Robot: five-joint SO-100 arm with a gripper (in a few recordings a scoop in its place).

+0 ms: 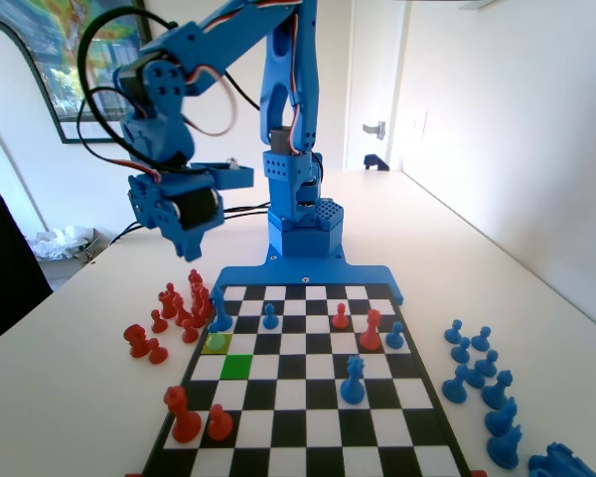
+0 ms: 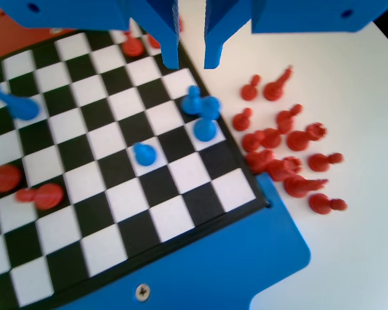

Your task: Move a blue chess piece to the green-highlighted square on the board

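Five blue pieces (image 1: 269, 316) on the board (image 1: 308, 437)

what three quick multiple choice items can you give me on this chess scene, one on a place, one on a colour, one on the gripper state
1. In the fixed view, the green-highlighted square lies from the yellow square:
A. straight beyond it
B. diagonally nearer the camera, to the right
C. at the opposite edge

2. In the fixed view, the loose pieces on the table left of the board are:
A. red
B. blue
C. green

3. The gripper is:
A. shut on a blue pawn
B. shut on a red pawn
C. shut and empty

Answers: 1 B, the two tinted squares touch at a corner; 2 A, the heap there is all red; 3 C, the wrist view shows nothing between the jaws.
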